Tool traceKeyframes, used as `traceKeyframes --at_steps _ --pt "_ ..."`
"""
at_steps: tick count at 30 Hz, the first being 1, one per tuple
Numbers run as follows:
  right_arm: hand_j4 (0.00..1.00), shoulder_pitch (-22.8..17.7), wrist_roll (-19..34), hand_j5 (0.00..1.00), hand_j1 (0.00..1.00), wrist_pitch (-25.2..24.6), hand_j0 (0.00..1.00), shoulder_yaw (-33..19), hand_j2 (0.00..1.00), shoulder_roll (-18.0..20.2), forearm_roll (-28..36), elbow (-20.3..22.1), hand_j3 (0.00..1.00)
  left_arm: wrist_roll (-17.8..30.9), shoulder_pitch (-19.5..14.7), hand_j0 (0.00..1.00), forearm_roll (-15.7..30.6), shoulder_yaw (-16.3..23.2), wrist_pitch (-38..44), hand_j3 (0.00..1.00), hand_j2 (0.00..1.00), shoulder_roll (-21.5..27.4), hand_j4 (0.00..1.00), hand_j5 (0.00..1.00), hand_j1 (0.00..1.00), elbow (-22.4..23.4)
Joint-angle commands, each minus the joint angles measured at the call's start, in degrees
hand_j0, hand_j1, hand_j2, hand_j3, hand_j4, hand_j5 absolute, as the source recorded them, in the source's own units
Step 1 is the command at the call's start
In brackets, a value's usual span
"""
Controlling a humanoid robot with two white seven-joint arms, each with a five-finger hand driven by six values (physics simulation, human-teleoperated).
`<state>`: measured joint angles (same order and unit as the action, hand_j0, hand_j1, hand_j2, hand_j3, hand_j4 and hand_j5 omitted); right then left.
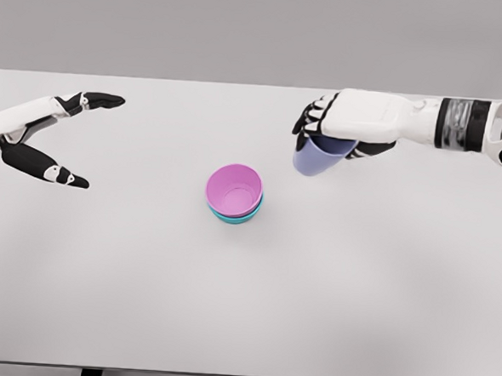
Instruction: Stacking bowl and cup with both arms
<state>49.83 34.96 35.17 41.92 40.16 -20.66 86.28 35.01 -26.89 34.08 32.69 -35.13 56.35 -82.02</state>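
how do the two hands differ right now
The right hand is curled around the rim of a lavender cup, gripping it from above; the left hand holds nothing, fingers spread open. The right hand sits nearer the pink bowl, which is nested in a teal bowl; the left hand is farther away, near the table's left edge. Both are white with black fingers.

No readable text, labels, brands, numbers or signs anywhere: none on table (101, 273), bowls (234, 191), cup (317, 158) or arms.
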Motion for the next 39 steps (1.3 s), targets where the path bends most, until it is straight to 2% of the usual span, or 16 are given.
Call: traceKeyframes --at_steps 1,6,10,19,22,25,29,32,39 --pt "0.62 0.09 0.04 0.62 0.62 -0.17 0.62 -0.7 0.62 -3.07 0.35 0.56 0.62 -0.01 0.0 1.0 0.47 -0.26 0.13 1.0 1.0 -0.19 1.0 1.0 1.0 0.11" --pt "0.62 0.53 0.04 0.62 0.62 -0.17 0.62 -0.87 0.62 -7.99 0.44 3.37 0.62 -0.01 0.0 1.0 0.47 -0.26 0.13 1.0 1.0 -0.19 1.0 1.0 1.0 0.11" --pt "0.62 0.44 0.04 0.62 0.62 -0.17 0.62 -0.35 0.62 -9.83 0.53 4.51 0.62 -0.01 0.0 1.0 0.47 -0.26 0.13 1.0 1.0 -0.19 1.0 1.0 1.0 0.11" --pt "0.64 0.09 0.04 0.64 0.64 -0.17 0.64 4.66 0.64 -10.19 0.53 4.34 0.64 -0.01 0.0 1.0 0.47 -0.26 0.13 1.0 1.0 -0.19 1.0 1.0 1.0 0.11" --pt "0.64 0.09 0.04 0.64 0.64 -0.17 0.64 5.02 0.64 -11.42 0.35 3.81 0.64 -0.01 0.0 1.0 0.47 -0.26 0.13 1.0 1.0 -0.19 1.0 1.0 1.0 0.11" --pt "0.64 0.09 0.04 0.64 0.64 -0.17 0.64 5.1 0.64 -12.56 0.09 1.53 0.64 -0.01 0.0 1.0 0.38 -0.78 0.13 1.0 1.0 -0.19 1.0 1.0 1.0 0.02" --pt "0.64 0.09 0.04 0.64 0.64 -0.17 0.64 5.1 0.64 -12.56 -0.08 0.47 0.64 -0.01 0.0 1.0 0.29 -1.31 0.13 1.0 1.0 -0.81 1.0 1.0 1.0 -0.07" --pt "0.64 0.09 0.04 0.64 0.64 -0.17 0.64 5.37 0.64 -12.56 -0.17 -1.99 0.64 -0.01 0.0 1.0 0.29 -1.4 0.13 1.0 1.0 -0.81 1.0 1.0 1.0 -0.07" --pt "0.65 0.09 0.04 0.65 0.65 -0.17 0.65 5.98 0.65 -12.65 -0.17 -1.99 0.65 -0.01 0.0 1.0 0.47 -1.4 0.13 1.0 1.0 -0.89 1.0 1.0 1.0 -0.07"
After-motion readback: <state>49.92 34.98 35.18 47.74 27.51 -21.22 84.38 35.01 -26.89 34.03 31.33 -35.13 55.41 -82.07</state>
